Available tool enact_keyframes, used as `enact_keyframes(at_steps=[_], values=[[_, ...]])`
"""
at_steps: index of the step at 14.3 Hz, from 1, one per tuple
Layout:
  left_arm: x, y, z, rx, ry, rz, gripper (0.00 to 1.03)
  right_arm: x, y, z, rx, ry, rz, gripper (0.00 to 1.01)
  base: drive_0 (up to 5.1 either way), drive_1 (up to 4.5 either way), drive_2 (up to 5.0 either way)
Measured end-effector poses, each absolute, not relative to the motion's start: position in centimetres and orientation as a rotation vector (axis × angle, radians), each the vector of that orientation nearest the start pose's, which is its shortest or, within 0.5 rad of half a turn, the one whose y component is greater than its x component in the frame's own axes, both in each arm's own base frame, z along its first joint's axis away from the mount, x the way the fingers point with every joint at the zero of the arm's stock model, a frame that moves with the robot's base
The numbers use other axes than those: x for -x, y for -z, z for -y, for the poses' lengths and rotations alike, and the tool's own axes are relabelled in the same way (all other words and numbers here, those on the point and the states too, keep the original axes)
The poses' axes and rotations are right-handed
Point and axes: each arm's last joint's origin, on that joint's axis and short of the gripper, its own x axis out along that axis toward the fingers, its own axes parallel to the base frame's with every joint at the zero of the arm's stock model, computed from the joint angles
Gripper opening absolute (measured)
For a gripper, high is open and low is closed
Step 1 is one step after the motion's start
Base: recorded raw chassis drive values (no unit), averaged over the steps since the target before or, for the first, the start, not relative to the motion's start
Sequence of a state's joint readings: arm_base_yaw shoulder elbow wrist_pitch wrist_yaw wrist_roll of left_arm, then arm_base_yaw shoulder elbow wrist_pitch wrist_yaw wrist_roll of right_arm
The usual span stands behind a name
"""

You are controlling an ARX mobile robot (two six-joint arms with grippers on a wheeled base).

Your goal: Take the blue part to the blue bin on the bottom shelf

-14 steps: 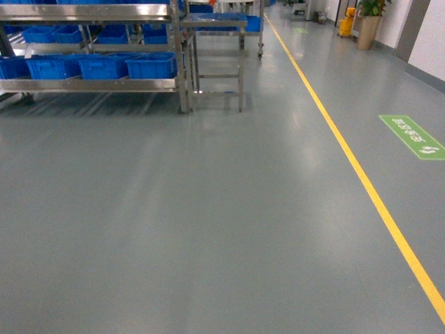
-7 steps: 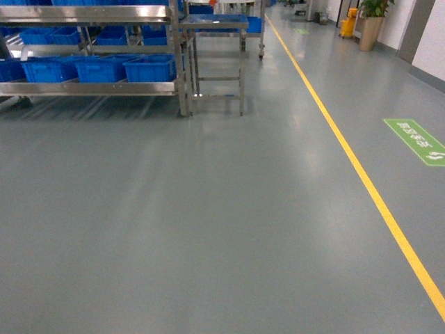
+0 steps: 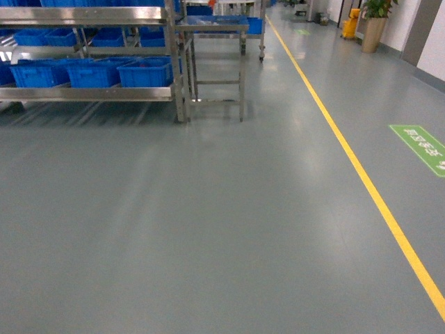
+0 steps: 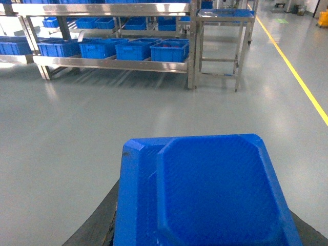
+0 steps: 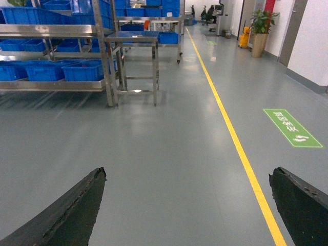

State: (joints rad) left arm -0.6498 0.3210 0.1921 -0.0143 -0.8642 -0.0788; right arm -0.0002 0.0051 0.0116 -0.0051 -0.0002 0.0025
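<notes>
clearly a carry step: left tool (image 4: 205, 241) pinches the blue part (image 4: 205, 195), right tool (image 5: 189, 215) spread, empty. next, drive up to the bottom shelf (image 3: 87, 94) bins (image 3: 142, 72).

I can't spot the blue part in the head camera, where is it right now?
The blue part fills the bottom of the left wrist view, between the left gripper's dark fingers, with the bottom shelf across the floor ahead.
</notes>
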Motion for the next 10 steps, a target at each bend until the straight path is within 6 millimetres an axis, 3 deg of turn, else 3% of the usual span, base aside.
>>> enact_keyframes(at_steps=[10], values=[[-9.77,-20.24,4.66,-0.021,-0.218,-0.096,0.44,-9.73,-16.66,0.00,-0.003,0.000,0.002,0.98,0.0,4.08,-4.0]])
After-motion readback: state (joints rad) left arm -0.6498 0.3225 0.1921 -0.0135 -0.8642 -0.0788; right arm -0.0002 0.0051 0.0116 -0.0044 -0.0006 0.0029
